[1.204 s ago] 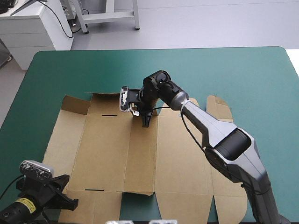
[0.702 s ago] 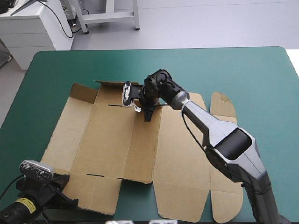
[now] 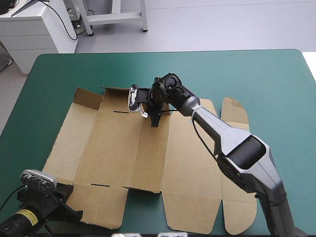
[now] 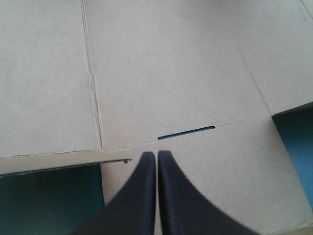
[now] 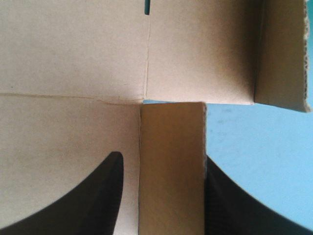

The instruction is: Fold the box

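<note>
The brown box (image 3: 118, 148) lies as a flat cut sheet on the teal-green table (image 3: 247, 74). At its far-left corner the flaps (image 3: 88, 98) stand slightly raised. My right gripper (image 3: 154, 123) is at the middle of the sheet's far edge, pointing down, open. In the right wrist view a small raised flap (image 5: 171, 147) stands between the fingers of the right gripper (image 5: 162, 156), its cut edge against one finger. My left gripper (image 4: 156, 154) is shut and hovers over the near-left part of the box (image 4: 171, 73), just short of a slot (image 4: 186, 131).
Teal-green cover (image 3: 74, 69) shows along the table's far side and to the right of the sheet. The sheet's near flaps (image 3: 192, 217) reach close to the table's near edge. Cover (image 5: 254, 161) also shows beside the raised flap.
Earlier the whole sheet slid toward the far edge and turned a little with the right gripper. Since just before it has hardly moved. The left arm stays still.
</note>
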`<state>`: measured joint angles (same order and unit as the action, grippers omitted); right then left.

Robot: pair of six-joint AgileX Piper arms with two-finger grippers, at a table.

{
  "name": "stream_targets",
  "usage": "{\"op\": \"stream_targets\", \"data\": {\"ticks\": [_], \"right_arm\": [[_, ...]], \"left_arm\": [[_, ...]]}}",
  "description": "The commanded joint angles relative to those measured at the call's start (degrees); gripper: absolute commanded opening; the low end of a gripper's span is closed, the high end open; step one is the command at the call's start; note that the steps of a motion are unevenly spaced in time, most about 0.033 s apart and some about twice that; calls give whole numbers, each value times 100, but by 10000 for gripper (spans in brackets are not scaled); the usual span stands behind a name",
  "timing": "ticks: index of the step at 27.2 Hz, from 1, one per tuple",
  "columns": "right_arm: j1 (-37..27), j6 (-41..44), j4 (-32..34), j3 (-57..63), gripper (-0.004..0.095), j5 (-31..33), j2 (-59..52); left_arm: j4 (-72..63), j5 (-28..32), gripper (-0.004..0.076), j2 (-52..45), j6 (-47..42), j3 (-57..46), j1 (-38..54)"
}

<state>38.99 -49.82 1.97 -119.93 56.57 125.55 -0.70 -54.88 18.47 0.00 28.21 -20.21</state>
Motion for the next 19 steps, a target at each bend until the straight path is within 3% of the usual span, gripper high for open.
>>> {"op": "stream_targets", "data": {"ticks": [1, 4, 8, 13, 19], "right_arm": [[-36, -33, 57, -200, 428, -49, -496], [-36, 108, 721, -200, 413, 175, -892], [-64, 1095, 1350, -200, 412, 375, -1358], [-368, 1834, 1568, -200, 412, 829, -1854], [-1237, 2469, 1432, -108, 412, 1466, -2408]], "left_arm": [[-11, 313, -8, 50, -31, 129, -24], [-11, 313, -8, 50, -31, 129, -24], [-11, 313, -8, 50, -31, 129, -24], [-11, 313, -8, 50, -31, 129, -24], [-11, 313, -8, 50, -31, 129, -24]]}}
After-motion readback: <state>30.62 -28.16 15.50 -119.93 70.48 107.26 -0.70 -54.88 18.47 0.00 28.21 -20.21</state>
